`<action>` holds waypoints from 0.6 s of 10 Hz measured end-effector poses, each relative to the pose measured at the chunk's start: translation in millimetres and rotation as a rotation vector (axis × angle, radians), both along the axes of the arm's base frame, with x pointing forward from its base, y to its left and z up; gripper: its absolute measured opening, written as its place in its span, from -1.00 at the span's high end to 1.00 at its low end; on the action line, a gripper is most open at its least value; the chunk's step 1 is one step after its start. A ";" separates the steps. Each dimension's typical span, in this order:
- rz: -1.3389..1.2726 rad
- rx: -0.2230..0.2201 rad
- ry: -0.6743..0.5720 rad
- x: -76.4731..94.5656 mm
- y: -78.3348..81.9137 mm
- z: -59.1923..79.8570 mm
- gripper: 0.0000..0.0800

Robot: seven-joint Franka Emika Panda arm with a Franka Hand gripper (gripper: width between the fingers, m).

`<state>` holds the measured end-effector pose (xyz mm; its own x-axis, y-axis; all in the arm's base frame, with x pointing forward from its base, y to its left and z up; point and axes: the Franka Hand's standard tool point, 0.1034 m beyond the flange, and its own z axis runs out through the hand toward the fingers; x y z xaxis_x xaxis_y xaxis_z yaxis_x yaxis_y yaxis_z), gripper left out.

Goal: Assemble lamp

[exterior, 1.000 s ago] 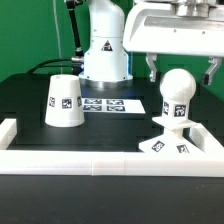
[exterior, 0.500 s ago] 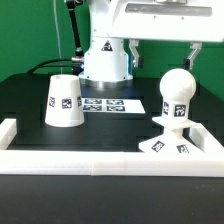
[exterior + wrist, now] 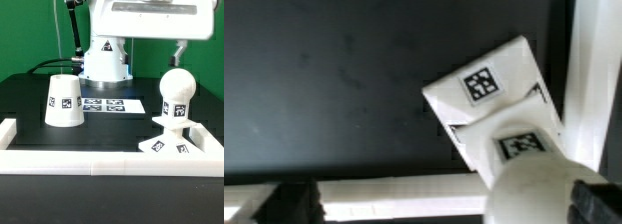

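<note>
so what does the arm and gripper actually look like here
The arm's pedestal is glossy white with a black triangle mark, and a dark cable runs up beside it. The wrist block is white and boxy, with dark-tipped grey fingers hanging below it.

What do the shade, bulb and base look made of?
Shade: likely matte white plastic, with an even, dull surface and a printed black-and-white tag.
Bulb: the same white with a soft sheen on the sphere, probably plastic.
Base: white with crisp angular edges, apparently rigid plastic. Exact material can't be confirmed.
</note>
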<state>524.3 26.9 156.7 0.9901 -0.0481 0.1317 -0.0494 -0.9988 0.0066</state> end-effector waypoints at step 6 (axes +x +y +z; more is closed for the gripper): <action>-0.001 0.057 0.016 -25.6 -75.7 -3.1 -0.75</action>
